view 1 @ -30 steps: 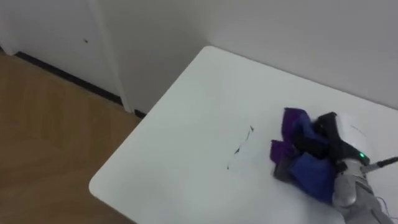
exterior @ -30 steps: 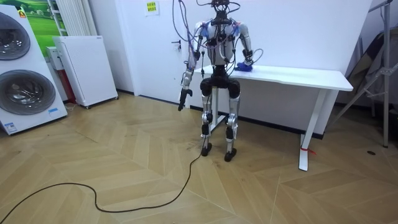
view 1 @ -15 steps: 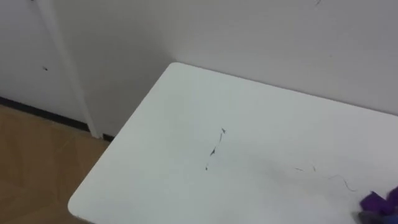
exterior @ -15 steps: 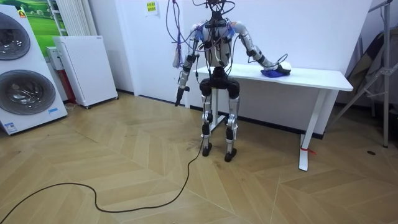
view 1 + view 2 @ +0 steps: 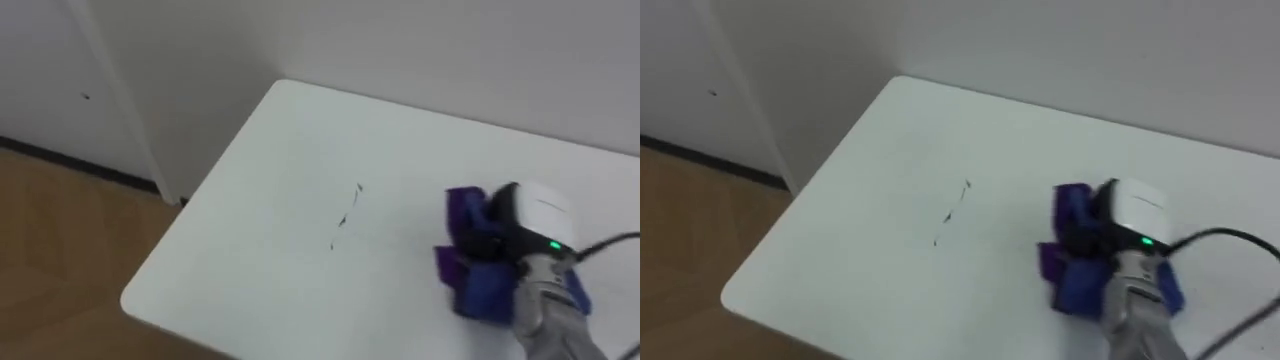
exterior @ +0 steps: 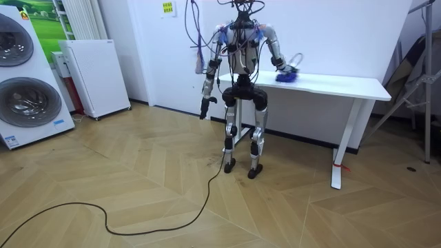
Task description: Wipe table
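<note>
Right robot hand (image 5: 535, 222) sits on the bunched purple cloth (image 5: 465, 210) on the white worktop's (image 5: 290, 140) right part, right of thin dark marks (image 5: 345, 218); its fingers grip the cloth. Left robot hand (image 6: 204, 110) hangs at the robot's side, state unreadable.

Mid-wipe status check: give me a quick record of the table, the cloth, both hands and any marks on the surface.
table: white, against the wall
cloth: purple-blue, bunched, on the tabletop towards the robot's right
right hand: on top of the cloth, fingers curled into it
left hand: hanging at the robot's side, off the table
marks: thin dark lines on the tabletop, left of the cloth and apart from it
stance: standing at the table's end nearer the room view's left
to do: the marks are not yet wiped
</note>
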